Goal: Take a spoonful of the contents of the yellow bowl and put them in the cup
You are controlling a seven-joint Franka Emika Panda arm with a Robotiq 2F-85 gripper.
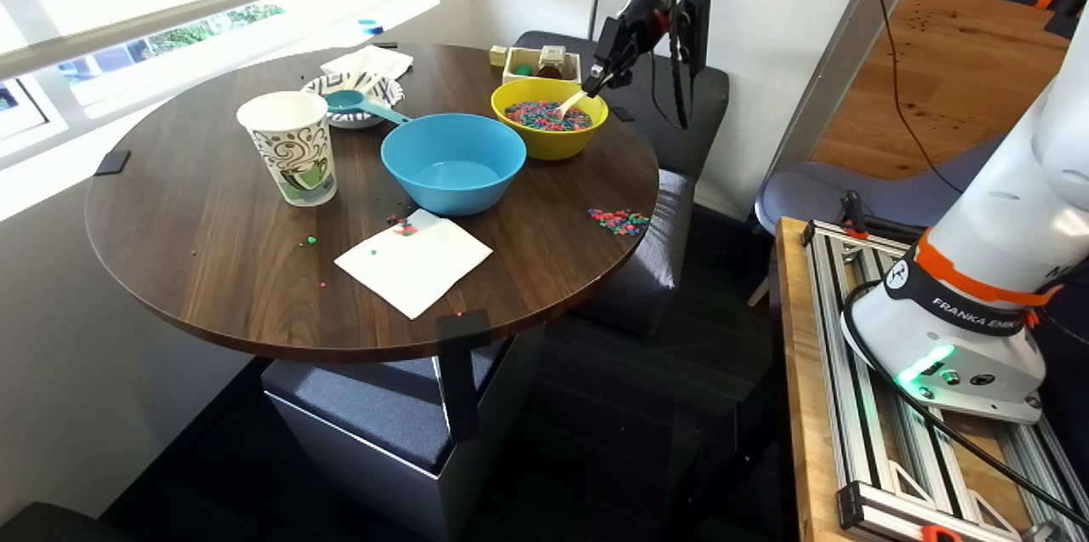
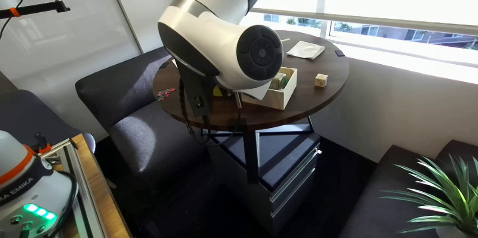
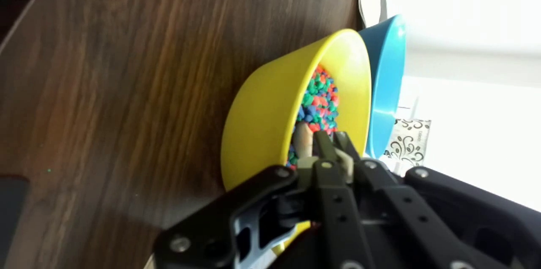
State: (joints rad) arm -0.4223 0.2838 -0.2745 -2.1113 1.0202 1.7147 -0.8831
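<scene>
The yellow bowl (image 1: 557, 144) stands near the table's edge, holding small red, green and blue pieces (image 1: 544, 115); the bowl also shows in the wrist view (image 3: 258, 121). My gripper (image 1: 593, 85) is at the bowl's rim, shut on the handle of a pale spoon (image 1: 570, 103). The spoon slants down, its head among the pieces; in the wrist view the spoon (image 3: 303, 139) shows beside the fingertips (image 3: 331, 134). The white paper cup (image 1: 298, 159) with a leafy print stands upright across the table; it shows partly in the wrist view (image 3: 408, 142). Its inside is hidden.
A blue bowl (image 1: 453, 163) stands between yellow bowl and cup. A patterned bowl (image 1: 357, 118) holds pale utensils and a blue scoop (image 1: 344, 102). A wooden box (image 2: 283, 99) stands beside the yellow bowl. A napkin (image 1: 414, 270) and spilled pieces (image 1: 619, 222) lie on the table.
</scene>
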